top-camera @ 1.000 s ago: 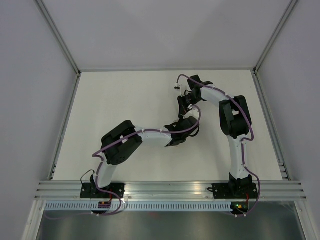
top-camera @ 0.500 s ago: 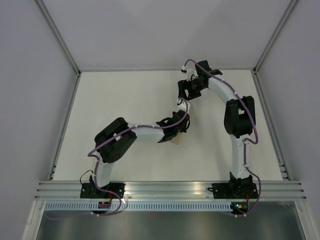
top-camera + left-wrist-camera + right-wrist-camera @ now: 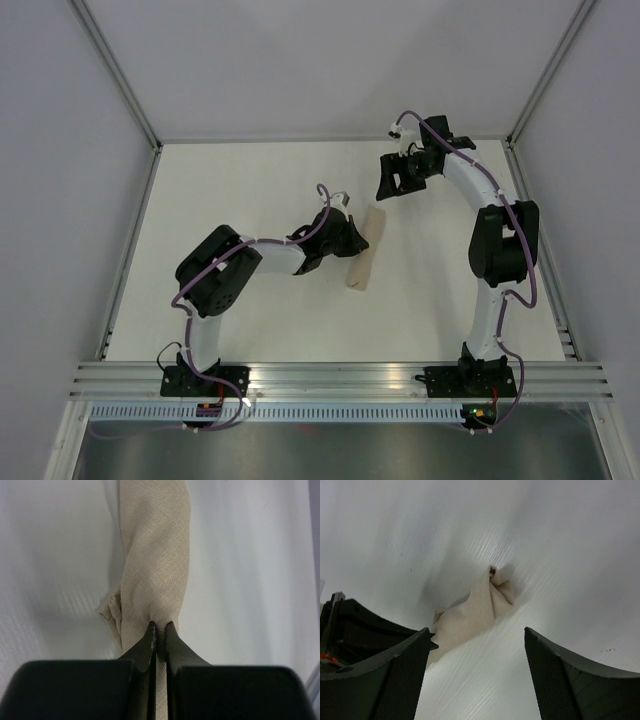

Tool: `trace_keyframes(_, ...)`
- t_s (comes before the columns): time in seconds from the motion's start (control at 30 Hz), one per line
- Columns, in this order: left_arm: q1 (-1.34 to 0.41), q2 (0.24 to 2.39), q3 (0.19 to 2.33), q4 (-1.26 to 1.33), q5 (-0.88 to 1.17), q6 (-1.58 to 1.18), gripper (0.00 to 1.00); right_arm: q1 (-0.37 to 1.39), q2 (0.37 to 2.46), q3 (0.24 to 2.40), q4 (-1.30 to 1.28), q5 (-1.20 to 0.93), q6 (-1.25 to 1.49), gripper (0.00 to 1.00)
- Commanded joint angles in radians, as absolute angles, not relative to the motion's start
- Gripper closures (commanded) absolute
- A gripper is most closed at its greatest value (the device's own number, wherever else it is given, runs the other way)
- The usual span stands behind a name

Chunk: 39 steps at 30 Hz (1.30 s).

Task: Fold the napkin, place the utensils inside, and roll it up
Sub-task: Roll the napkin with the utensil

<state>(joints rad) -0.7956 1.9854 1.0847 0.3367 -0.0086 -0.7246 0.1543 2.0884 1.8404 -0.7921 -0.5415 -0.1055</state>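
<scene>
The tan napkin (image 3: 364,251) lies rolled into a narrow tube on the white table, running near to far. In the left wrist view the napkin (image 3: 156,555) stretches away from my left gripper (image 3: 159,628), whose fingers are shut on a pinch of its cloth. From above, the left gripper (image 3: 353,238) sits against the roll's left side. My right gripper (image 3: 386,187) hangs open above the table beyond the roll's far end, touching nothing. The right wrist view has the napkin's bunched end (image 3: 479,609) ahead of the open right gripper (image 3: 477,636). The utensils are hidden.
Metal frame posts (image 3: 127,250) line the table's left and right sides, with white walls behind. An aluminium rail (image 3: 330,378) carrying both arm bases runs along the near edge.
The right gripper has opened, let go and pulled back to the far right. The left arm has swung left, and the rolled napkin now lies uncovered between the grippers.
</scene>
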Motion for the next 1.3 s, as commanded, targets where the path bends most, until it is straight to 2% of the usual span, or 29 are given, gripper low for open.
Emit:
trace_keyframes(0.0, -0.781, 2.083, 0.987, 0.224, 0.190, -0.879, 0.98, 0.158, 2.016, 1.769, -0.810, -0.534, -0.115, 0.20)
trace_keyframes(0.6, -0.741, 2.146, 0.956, 0.321, 0.282, -1.066, 0.98, 0.212, 2.033, 1.594, -0.767, -0.499, -0.104, 0.42)
trace_keyframes(0.9, -0.738, 2.180, 0.956, 0.364, 0.305, -1.127, 0.98, 0.249, 2.048, 1.602, -0.779, -0.358, -0.095, 0.42)
trace_keyframes(0.93, -0.738, 2.186, 0.954, 0.368, 0.307, -1.138, 0.98, 0.247, 2.033, 1.600, -0.776, -0.342, -0.098, 0.37)
trace_keyframes(1.03, -0.735, 2.194, 0.946, 0.388, 0.308, -1.161, 0.98, 0.247, 2.019, 1.614, -0.802, -0.305, -0.107, 0.34)
trace_keyframes(1.27, -0.735, 2.197, 0.946, 0.396, 0.304, -1.178, 0.98, 0.249, 2.017, 1.582, -0.831, -0.272, -0.084, 0.33)
